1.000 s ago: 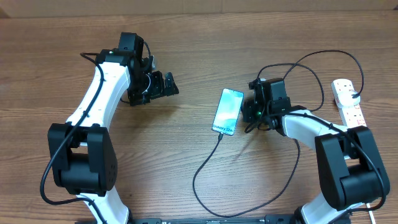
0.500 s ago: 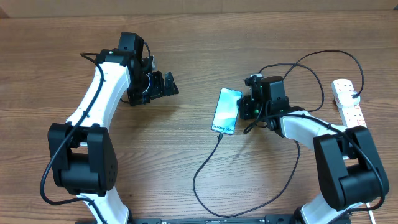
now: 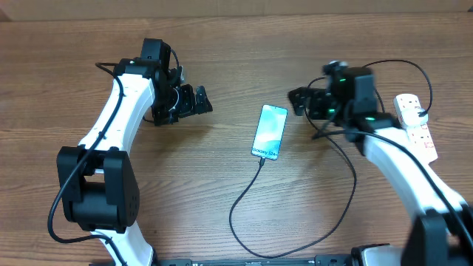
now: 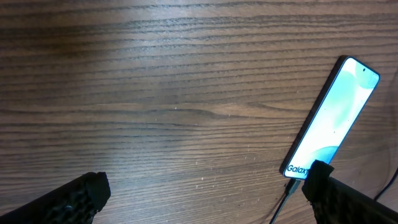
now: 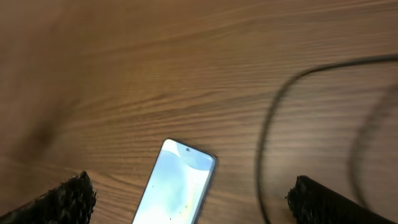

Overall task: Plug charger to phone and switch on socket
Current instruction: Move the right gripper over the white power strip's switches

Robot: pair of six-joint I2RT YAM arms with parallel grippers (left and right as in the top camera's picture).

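Note:
The phone (image 3: 270, 131) lies face up mid-table with its screen lit; it also shows in the left wrist view (image 4: 333, 121) and the right wrist view (image 5: 175, 186). The charger (image 3: 244, 222), a thin black cable, loops across the front of the table, and its tip (image 4: 291, 186) sits at the phone's bottom edge. The white socket (image 3: 416, 127) lies at the far right. My right gripper (image 3: 300, 103) hovers open, above and just right of the phone's top end, holding nothing (image 5: 196, 202). Left of the phone, my left gripper (image 3: 196, 100) is open and empty (image 4: 202, 199).
Black cable runs behind and under my right arm (image 3: 384, 70), and a stretch of it crosses the right wrist view (image 5: 268, 137). The socket's white cord (image 3: 447, 244) leaves at the front right corner. Bare wooden table (image 3: 222, 59) lies between the arms.
My right gripper, shut beside the phone's right edge before, has opened, risen and swung back to the right, away from the phone. The left arm and phone have not moved.

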